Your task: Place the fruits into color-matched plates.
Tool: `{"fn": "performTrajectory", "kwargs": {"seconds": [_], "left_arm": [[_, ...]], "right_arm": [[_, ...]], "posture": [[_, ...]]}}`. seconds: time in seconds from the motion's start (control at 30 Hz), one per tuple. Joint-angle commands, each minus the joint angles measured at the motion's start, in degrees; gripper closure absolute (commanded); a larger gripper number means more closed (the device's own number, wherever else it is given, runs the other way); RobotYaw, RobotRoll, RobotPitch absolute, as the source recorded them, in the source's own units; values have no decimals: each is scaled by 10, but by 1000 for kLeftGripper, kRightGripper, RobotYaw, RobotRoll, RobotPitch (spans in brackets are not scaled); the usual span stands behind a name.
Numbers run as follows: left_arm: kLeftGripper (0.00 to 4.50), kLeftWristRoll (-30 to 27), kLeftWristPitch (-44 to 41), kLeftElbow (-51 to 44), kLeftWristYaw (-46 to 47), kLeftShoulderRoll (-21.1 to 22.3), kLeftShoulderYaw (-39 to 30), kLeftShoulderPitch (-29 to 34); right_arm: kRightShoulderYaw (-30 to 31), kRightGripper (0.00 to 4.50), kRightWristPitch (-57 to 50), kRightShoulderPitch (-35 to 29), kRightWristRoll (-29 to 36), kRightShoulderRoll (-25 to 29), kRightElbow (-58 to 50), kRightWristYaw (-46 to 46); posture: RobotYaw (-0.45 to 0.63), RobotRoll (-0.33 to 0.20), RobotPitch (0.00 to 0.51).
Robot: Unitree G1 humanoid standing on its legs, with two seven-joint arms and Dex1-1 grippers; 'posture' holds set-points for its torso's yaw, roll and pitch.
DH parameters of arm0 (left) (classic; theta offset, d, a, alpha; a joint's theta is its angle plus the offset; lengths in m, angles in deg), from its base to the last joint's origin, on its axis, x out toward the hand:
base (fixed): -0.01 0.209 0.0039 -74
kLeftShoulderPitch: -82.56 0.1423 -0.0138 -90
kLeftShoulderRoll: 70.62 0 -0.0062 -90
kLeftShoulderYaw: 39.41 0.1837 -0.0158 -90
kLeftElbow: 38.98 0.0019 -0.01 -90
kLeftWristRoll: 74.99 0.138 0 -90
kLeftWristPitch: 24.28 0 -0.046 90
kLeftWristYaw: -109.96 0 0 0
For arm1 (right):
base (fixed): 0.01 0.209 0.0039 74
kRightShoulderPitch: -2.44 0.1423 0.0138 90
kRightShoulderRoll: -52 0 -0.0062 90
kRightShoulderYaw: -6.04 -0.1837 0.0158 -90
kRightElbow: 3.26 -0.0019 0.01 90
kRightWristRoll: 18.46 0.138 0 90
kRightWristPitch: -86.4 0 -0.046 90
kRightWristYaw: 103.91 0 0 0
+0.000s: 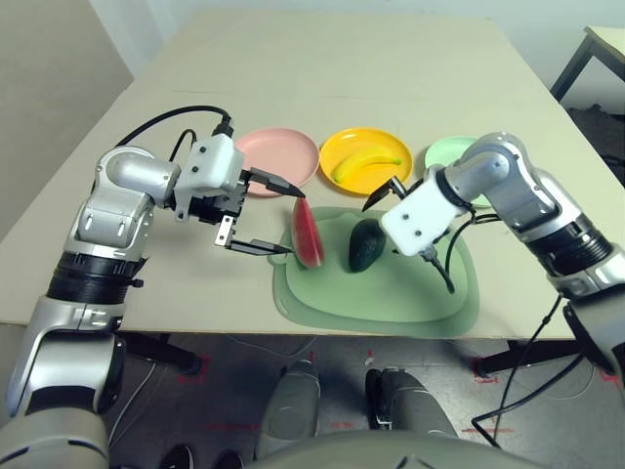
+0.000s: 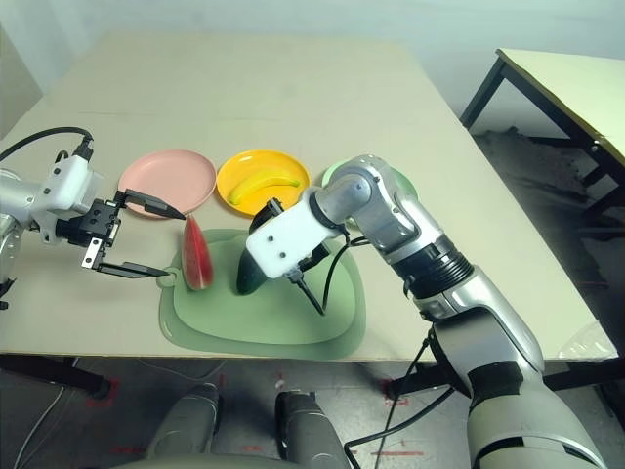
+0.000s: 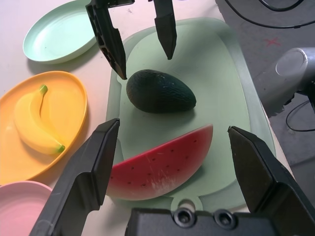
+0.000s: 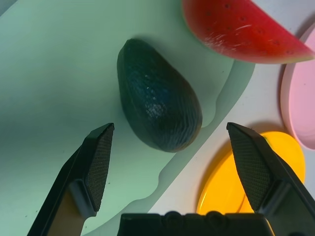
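While the head camera is looking down over the pale wooden table (image 1: 410, 59), the red toy watermelon wedge with its green rind (image 1: 309, 233) and the dark green toy avocado (image 1: 366, 244) are lying side by side on the sage-green rounded-rectangle mat (image 1: 391, 298). Behind the mat three round plastic plates are sitting in a row: the pink plate (image 1: 278, 156), the yellow-orange plate (image 1: 363, 149) with the yellow curved toy banana (image 1: 369, 166) in it, and the pale mint green plate (image 1: 449, 154), partly hidden by the right arm. The left gripper (image 1: 278, 217) is hovering just left of the watermelon wedge with its jaws spread wide, one black finger behind the wedge's far end and one near its front end, neither plainly touching. The right gripper (image 2: 262, 227) is hanging over the avocado, pointing steeply down.

Seen from the left wrist, the left gripper (image 3: 172, 142) is standing with its jaws spread, the watermelon wedge (image 3: 160, 164) lying between them, the avocado (image 3: 160, 92) just beyond, and the right gripper's two fingers (image 3: 108, 34) pointing down past the avocado.

Seen from the right wrist, the right gripper (image 4: 170, 147) is holding its jaws wide apart and empty, the avocado (image 4: 157, 101) lying on the mat (image 4: 49, 73) just ahead of the gap between them, apart from both.
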Motion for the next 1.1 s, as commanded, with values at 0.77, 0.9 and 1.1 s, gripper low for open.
{"fn": "performTrajectory", "kwargs": {"seconds": [0.77,0.9,1.1], "left_arm": [[0,12,12,14,8,11,2,-2],[0,12,12,13,8,9,2,-2],[0,12,13,13,8,7,2,-2]], "right_arm": [[29,20,0,-19,-41,-39,53,-29],[31,20,0,-22,-45,-40,56,-34],[29,20,-19,-24,-49,-40,59,-34]], "posture": [[246,0,130],[246,0,130],[246,0,130]]}}
